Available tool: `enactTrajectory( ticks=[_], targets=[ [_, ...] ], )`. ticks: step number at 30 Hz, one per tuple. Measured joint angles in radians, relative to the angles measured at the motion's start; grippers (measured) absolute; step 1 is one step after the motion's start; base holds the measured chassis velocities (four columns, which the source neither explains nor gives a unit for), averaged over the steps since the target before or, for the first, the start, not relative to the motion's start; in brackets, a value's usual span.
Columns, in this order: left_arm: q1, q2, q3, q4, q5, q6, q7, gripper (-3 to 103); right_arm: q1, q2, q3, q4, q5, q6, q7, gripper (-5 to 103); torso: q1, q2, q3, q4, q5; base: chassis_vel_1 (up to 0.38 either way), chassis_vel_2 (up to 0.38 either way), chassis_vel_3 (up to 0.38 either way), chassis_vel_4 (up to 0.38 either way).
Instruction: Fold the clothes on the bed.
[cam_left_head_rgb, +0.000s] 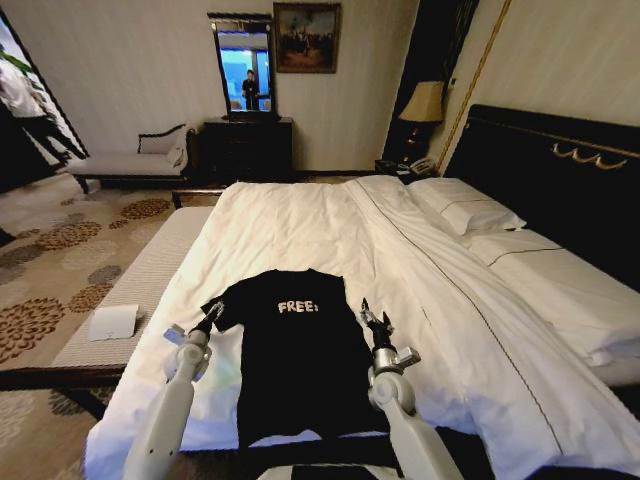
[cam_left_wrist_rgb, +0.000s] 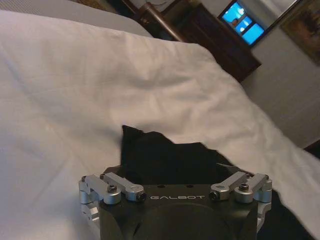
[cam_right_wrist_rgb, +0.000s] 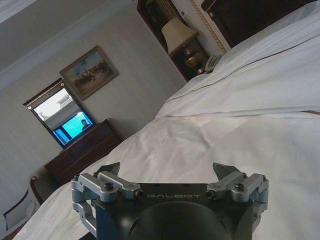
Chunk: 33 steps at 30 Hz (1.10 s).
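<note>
Black T-shirt (cam_left_head_rgb: 300, 350) flat on bed (cam_left_head_rgb: 300, 225), between both hands.
Left hand (cam_left_head_rgb: 209, 317) at its sleeve, fingers unclear; right hand (cam_left_head_rgb: 374, 321) beside it, spread.

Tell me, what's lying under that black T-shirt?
The black T-shirt lies spread flat on the bed, on its white duvet. White bedding shows all around it; the patch directly beneath is covered. The left gripper is at its sleeve, the right gripper beside its other edge.
</note>
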Motion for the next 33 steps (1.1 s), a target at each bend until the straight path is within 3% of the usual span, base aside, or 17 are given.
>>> enactTrajectory(
  ticks=[6, 17, 33],
  targets=[
    [-0.024, 0.028, 0.0, 0.048, 0.019, 0.008, -0.01, 100, 0.016, -0.009, 0.016, -0.025, 0.011, 0.002, 0.001, 100, 0.0, 0.0, 0.0, 0.0002, 0.0, 0.0, 0.0, 0.0, 0.0],
    [-0.082, 0.005, 0.021, 0.134, 0.052, 0.007, -0.011, 99, 0.022, -0.02, 0.021, -0.033, 0.011, 0.004, 0.008, 100, 0.0, 0.0, 0.0, 0.0003, 0.0002, 0.0, 0.0, 0.0, 0.0],
    [-0.098, 0.007, 0.014, 0.13, 0.053, 0.007, -0.018, 43, 0.02, -0.022, 0.026, -0.046, 0.009, 0.004, 0.021, 100, 0.0, 0.0, 0.0, 0.0001, -0.0001, 0.0, 0.0, 0.0, 0.0]
  ],
)
